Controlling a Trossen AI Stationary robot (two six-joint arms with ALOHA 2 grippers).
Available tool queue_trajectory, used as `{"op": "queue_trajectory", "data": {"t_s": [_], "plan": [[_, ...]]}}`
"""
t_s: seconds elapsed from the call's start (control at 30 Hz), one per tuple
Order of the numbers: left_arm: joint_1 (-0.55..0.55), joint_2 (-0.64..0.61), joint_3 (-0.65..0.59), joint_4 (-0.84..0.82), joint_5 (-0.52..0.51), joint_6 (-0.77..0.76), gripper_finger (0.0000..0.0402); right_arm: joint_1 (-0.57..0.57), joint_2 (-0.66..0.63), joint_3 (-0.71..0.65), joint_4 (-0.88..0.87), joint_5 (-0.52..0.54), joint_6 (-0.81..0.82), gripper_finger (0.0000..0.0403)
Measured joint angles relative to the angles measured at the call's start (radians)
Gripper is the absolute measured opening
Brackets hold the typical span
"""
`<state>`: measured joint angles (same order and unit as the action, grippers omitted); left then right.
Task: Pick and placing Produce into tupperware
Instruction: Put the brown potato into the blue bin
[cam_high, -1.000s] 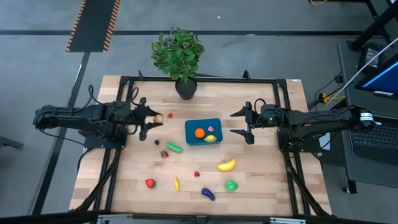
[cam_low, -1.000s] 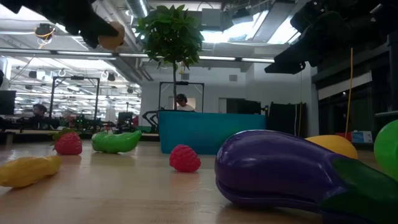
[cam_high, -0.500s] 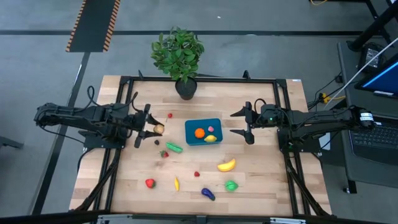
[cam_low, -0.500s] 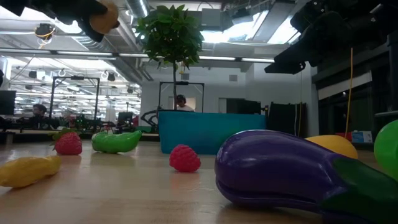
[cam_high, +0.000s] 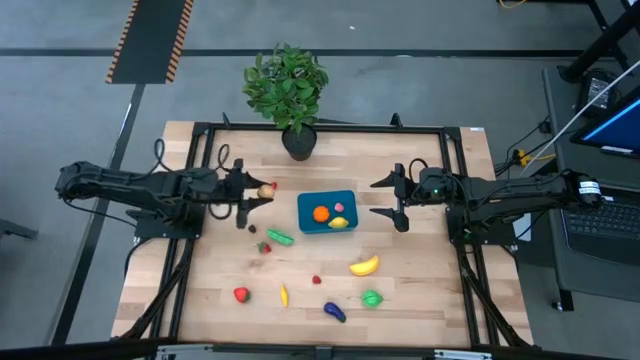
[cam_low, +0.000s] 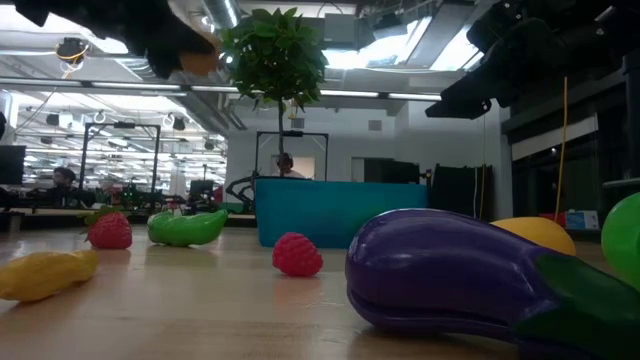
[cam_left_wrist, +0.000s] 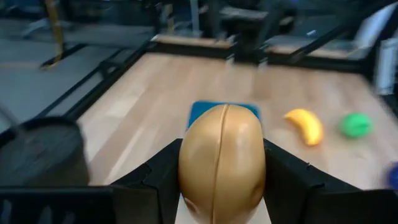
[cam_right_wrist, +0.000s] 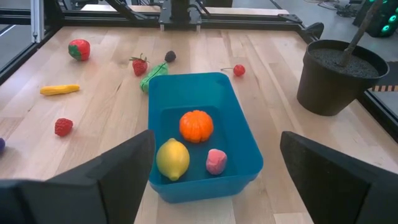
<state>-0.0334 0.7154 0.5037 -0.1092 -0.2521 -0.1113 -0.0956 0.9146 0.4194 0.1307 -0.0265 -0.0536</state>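
The left gripper (cam_high: 256, 194) pinches a tan potato (cam_left_wrist: 222, 158) above the table, left of the tupperware (cam_high: 327, 212). The smooth potato could slip and miss it. The right gripper (cam_high: 396, 203), spread, waits right of it.

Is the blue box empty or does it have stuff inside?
Not empty. The blue box holds an orange pumpkin, a lemon and a small pink piece.

My left gripper (cam_high: 252, 193) holds a potato (cam_high: 263, 190) left of the tupperware (cam_high: 327, 212); my right gripper (cam_high: 394, 204) waits opposite.
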Motion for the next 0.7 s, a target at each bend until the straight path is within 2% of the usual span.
{"op": "queue_trajectory", "data": {"t_s": [0.13, 0.33, 0.5, 0.7], "plan": [[0.000, 0.088, 0.000, 0.012, -0.084, -0.038, 0.0168, 0.000, 0.000, 0.000, 0.000, 0.000, 0.000, 0.0348], [0.000, 0.192, 0.009, 0.107, -0.102, -0.042, 0.0169, 0.000, 0.000, 0.000, 0.000, 0.000, 0.000, 0.0348], [0.000, 0.283, 0.059, 0.085, -0.251, -0.070, 0.0169, 0.000, 0.000, 0.000, 0.000, 0.000, 0.000, 0.0348], [0.001, 0.407, 0.163, 0.052, -0.282, -0.049, 0.0169, 0.000, 0.000, 0.000, 0.000, 0.000, 0.000, 0.0348]]}}
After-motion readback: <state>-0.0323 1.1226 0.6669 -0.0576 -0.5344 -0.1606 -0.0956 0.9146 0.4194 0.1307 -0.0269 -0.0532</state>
